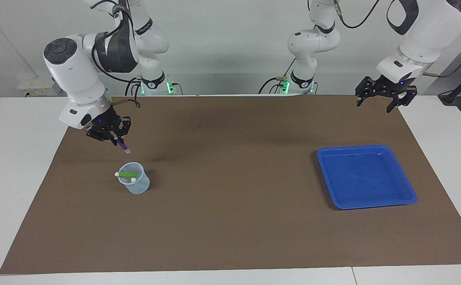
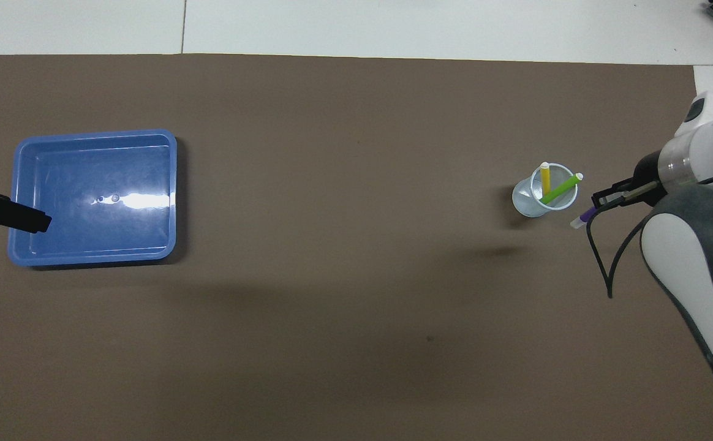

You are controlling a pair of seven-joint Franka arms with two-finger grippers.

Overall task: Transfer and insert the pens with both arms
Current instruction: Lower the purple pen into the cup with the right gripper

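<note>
Purple pen (image 1: 123,147) above cup (image 1: 137,186) rim, clear.

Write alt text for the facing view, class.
The right gripper holds a purple pen above a clear cup containing green and yellow pens; the open left gripper waits near an empty blue tray.

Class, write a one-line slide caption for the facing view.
Right gripper holds the purple pen above the cup, which has two pens; left gripper waits open.
</note>
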